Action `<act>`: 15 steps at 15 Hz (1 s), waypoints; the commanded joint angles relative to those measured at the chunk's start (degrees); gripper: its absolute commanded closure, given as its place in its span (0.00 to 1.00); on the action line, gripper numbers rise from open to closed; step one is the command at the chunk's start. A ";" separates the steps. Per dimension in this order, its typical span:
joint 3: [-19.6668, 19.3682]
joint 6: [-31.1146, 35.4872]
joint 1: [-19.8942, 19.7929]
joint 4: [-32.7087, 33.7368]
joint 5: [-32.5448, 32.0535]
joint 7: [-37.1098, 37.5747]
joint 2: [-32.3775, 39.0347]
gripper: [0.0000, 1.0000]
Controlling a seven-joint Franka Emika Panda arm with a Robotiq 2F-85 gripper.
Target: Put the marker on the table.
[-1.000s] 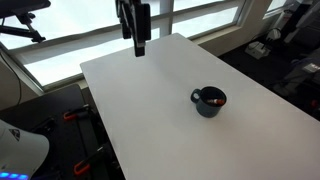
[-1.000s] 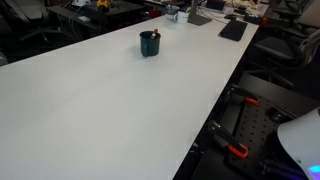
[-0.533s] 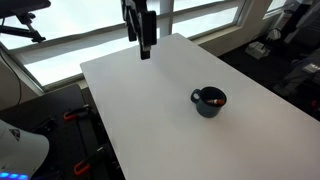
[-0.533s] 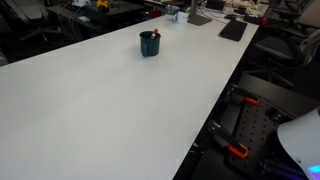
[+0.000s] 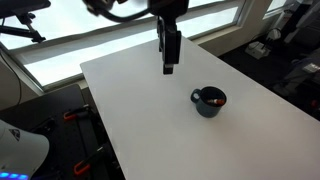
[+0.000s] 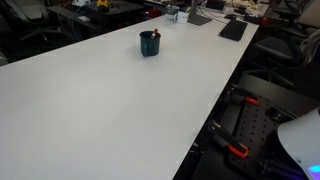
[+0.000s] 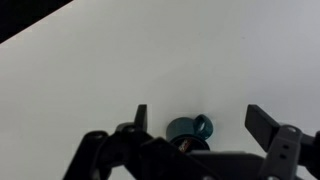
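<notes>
A dark blue mug (image 5: 209,101) stands on the white table (image 5: 150,110), right of its middle. It also shows in the other exterior view (image 6: 149,44) and in the wrist view (image 7: 184,131). The reddish-orange marker (image 6: 154,35) stands inside the mug with its tip just above the rim. In the wrist view only a small bit of the marker (image 7: 183,143) shows. My gripper (image 5: 168,68) hangs above the table, to the left of the mug and well above it. In the wrist view the gripper (image 7: 200,120) is open and empty, and its fingers frame the mug.
The table's near left edge (image 5: 100,125) drops off to the floor, with robot base parts below. Windows run behind the far edge. Desks lie beyond the far end of the table, and a keyboard lies on its far part.
My gripper has moved from the table's far edge to the right and down, toward the mug. The mug and marker have not moved.
</notes>
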 commanded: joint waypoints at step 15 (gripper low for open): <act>-4.85 18.59 0.02 11.94 -9.73 19.78 23.13 0.00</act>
